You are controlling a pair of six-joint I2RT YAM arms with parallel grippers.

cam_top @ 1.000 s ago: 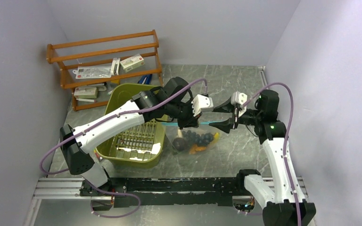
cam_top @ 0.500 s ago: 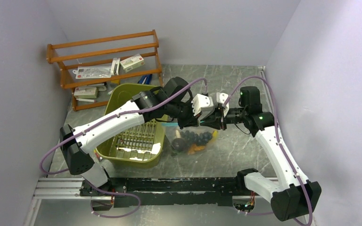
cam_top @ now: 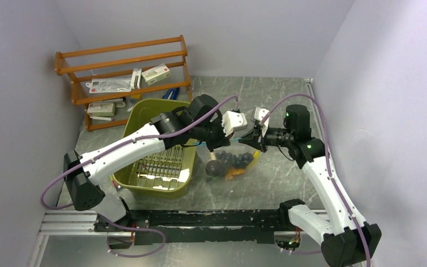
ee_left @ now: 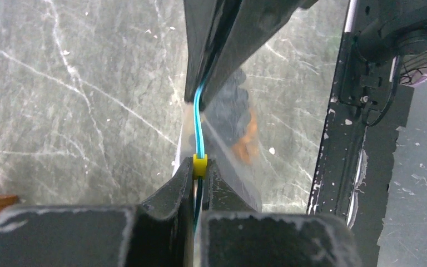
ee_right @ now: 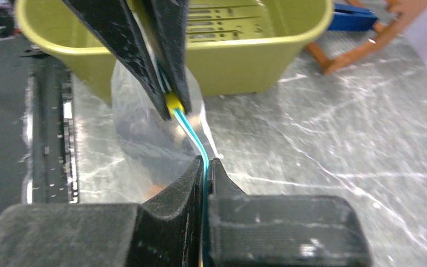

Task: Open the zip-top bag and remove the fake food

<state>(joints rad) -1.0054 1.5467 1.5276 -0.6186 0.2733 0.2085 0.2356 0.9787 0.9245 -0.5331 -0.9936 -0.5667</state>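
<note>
Zip-top bag (cam_top: 243,162): clear crinkly plastic, held mouth-up over the grey marbled table (cam_top: 278,100), just to the right of the olive-green basket (cam_top: 139,114) and between the two arms. Whether its bottom rests on the table cannot be told.

Zip strip (ee_left: 199,125): light teal, runs in a short span straight from one pair of fingers to the other. A small yellow piece (ee_left: 200,164) sits on the strip at the left fingertips.

Left gripper (ee_left: 200,168): clamped tight on the strip at the yellow piece, with the strip squeezed in the slit between the two black fingers. In the overhead view it meets the bag's mouth from the basket side (cam_top: 221,140).

Right gripper (ee_right: 205,165): closed hard on the teal strip a little way along from the left gripper, with the strip running into the seam between its fingers. In the overhead view it reaches in from the right (cam_top: 251,140). The two sets of fingertips stand near each other, apart, facing along the strip.

Fake food (cam_top: 229,162): inside the bag, hanging below both grips. Dark grapes, a brown round piece and orange bits show overhead; through the left wrist view only a dark blur and an orange blur (ee_left: 247,143).

Wooden rack (cam_top: 122,58): far left corner, holding small packets.
</note>
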